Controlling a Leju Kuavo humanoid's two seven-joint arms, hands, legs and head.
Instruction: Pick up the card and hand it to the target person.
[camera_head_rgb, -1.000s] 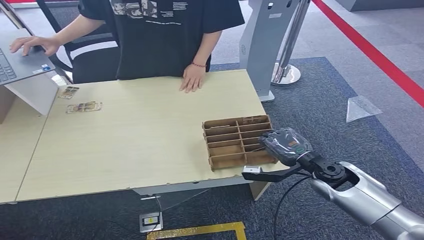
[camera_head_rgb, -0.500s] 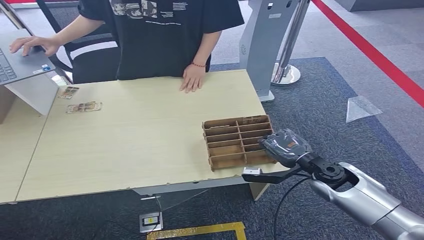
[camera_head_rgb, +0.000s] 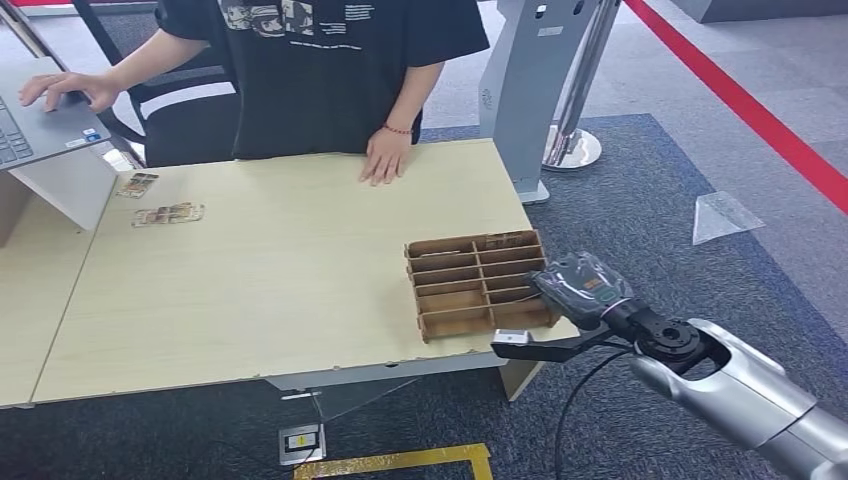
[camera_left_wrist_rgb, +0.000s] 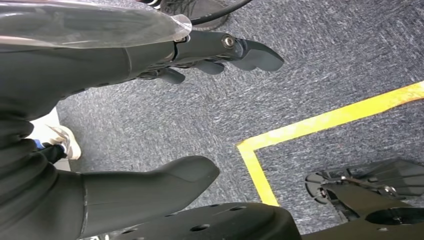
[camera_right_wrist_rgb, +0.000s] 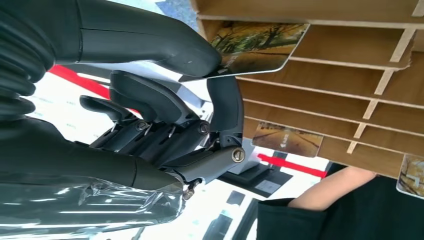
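Observation:
My right hand (camera_head_rgb: 582, 287) is at the right edge of the wooden card organizer (camera_head_rgb: 478, 283) on the table's near right corner. In the right wrist view the thumb and a finger (camera_right_wrist_rgb: 226, 107) pinch a card (camera_right_wrist_rgb: 255, 47) printed with a landscape; its far end still lies over one slot of the organizer (camera_right_wrist_rgb: 350, 65). The person in a black T-shirt (camera_head_rgb: 320, 70) stands behind the table with one hand (camera_head_rgb: 383, 155) flat on it. My left hand (camera_left_wrist_rgb: 100, 65) hangs over the carpet, fingers apart, holding nothing.
Two more cards (camera_right_wrist_rgb: 287, 140) sit in other slots of the organizer. Loose cards (camera_head_rgb: 168, 214) lie on the table's far left near a laptop (camera_head_rgb: 40, 120). A grey kiosk stand (camera_head_rgb: 525, 90) rises beyond the table's right end. Yellow tape (camera_head_rgb: 400, 462) marks the floor.
My right hand has drifted slightly to the right, off the organizer's right edge. The person and the table have not moved.

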